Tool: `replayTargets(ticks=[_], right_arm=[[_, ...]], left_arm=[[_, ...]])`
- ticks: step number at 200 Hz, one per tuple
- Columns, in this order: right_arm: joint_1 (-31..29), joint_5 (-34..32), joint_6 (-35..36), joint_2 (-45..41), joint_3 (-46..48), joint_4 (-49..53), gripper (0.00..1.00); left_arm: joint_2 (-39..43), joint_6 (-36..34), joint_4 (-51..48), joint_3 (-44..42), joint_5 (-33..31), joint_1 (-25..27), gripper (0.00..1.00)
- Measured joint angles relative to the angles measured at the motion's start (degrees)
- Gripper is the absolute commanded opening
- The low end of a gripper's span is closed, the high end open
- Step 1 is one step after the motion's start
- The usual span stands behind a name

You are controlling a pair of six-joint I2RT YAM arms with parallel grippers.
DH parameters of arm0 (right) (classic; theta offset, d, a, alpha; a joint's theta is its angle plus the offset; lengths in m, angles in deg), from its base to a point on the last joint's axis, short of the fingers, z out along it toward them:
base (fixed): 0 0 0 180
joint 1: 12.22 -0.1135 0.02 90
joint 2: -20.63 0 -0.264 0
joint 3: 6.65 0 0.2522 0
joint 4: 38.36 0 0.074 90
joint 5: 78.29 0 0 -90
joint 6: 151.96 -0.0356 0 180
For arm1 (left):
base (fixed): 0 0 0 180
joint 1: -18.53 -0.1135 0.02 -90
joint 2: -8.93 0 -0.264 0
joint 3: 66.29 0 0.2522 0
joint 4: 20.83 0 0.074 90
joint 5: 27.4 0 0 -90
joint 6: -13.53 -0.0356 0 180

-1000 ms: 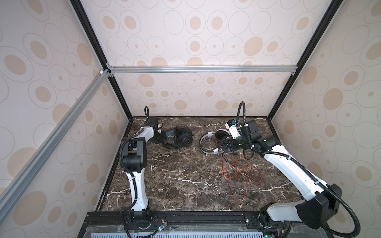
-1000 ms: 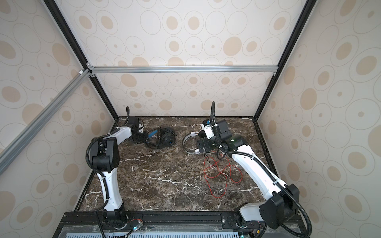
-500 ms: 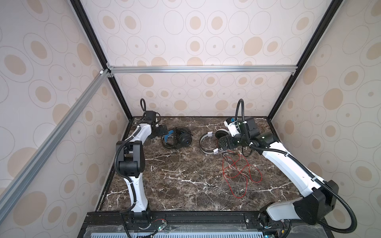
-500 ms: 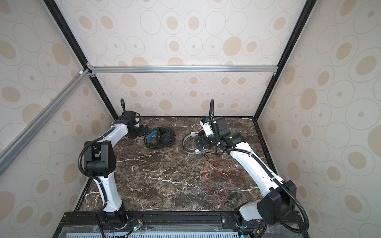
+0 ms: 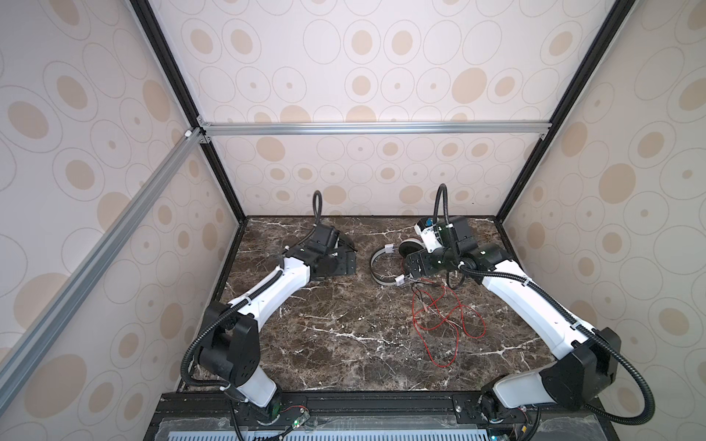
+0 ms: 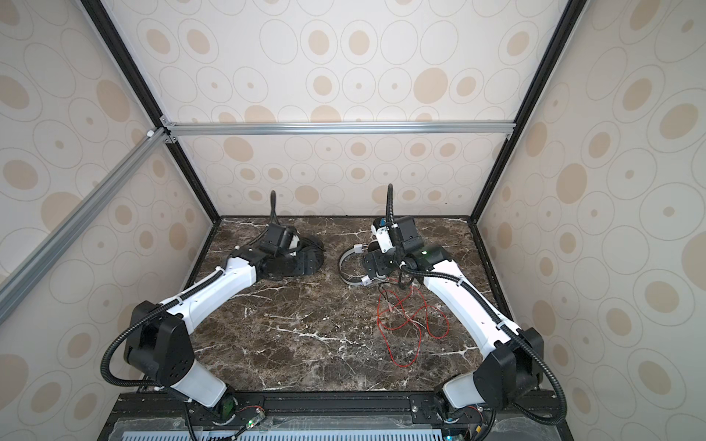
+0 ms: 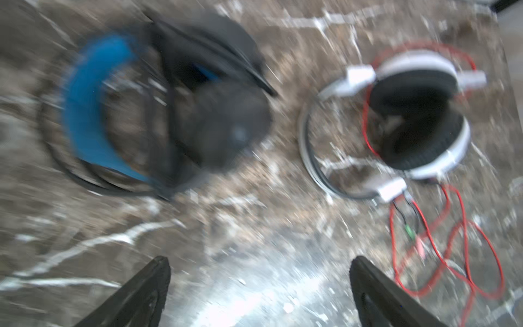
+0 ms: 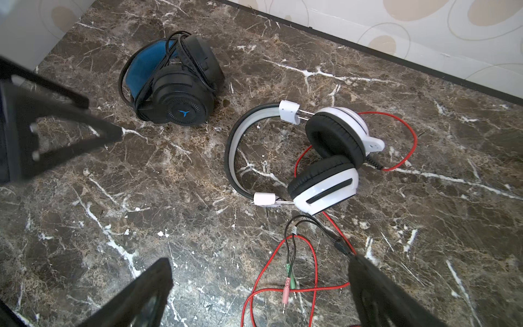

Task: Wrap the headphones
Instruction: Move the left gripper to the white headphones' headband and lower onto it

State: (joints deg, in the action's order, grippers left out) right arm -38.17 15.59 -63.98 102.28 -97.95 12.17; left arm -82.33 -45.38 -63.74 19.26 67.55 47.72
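Observation:
The black headphones [image 8: 175, 82], blue inside the band and with their black cord wound round them, lie near the back left of the marble; the left wrist view shows them blurred [image 7: 169, 113]. My left gripper [image 7: 259, 260] hangs open and empty above them and covers them in both top views [image 5: 334, 257]. Beside them to the right lie the white headphones [image 8: 325, 158] [image 5: 386, 263] with black pads. Their red cord [image 8: 283, 283] [image 5: 439, 317] sprawls loose toward the front, ending in pink and green plugs [image 8: 288, 283]. My right gripper [image 8: 260, 260] [image 5: 410, 267] is open over that cord, holding nothing.
The dark marble top [image 5: 344, 336] is boxed in by patterned walls; the back wall's black edge [image 8: 396, 56] runs close behind both headsets. My left gripper's fingers [image 8: 56, 136] show in the right wrist view, close to the black headset.
My left arm swung right over the black headset, its jaws opening wide. The right arm barely shifted.

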Motion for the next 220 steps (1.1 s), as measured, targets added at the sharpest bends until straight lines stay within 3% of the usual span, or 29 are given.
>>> replayTargets(ticks=[24, 74, 220], right_arm=[[0.0, -0.7, 0.0, 0.0, 1.0, -0.5, 1.00], [0.0, -1.8, 0.1, 0.0, 2.4, -0.3, 1.00], [0.1, -3.9, 0.5, -3.8, 7.3, 0.1, 1.00]], left_arm=[[-0.5, 4.7, 1.3, -1.3, -0.8, 5.4, 0.98], [-8.2, 9.9, 5.9, 1.7, -1.3, 9.5, 0.98], [-20.9, 17.6, 14.1, 6.7, 0.5, 10.1, 0.98]])
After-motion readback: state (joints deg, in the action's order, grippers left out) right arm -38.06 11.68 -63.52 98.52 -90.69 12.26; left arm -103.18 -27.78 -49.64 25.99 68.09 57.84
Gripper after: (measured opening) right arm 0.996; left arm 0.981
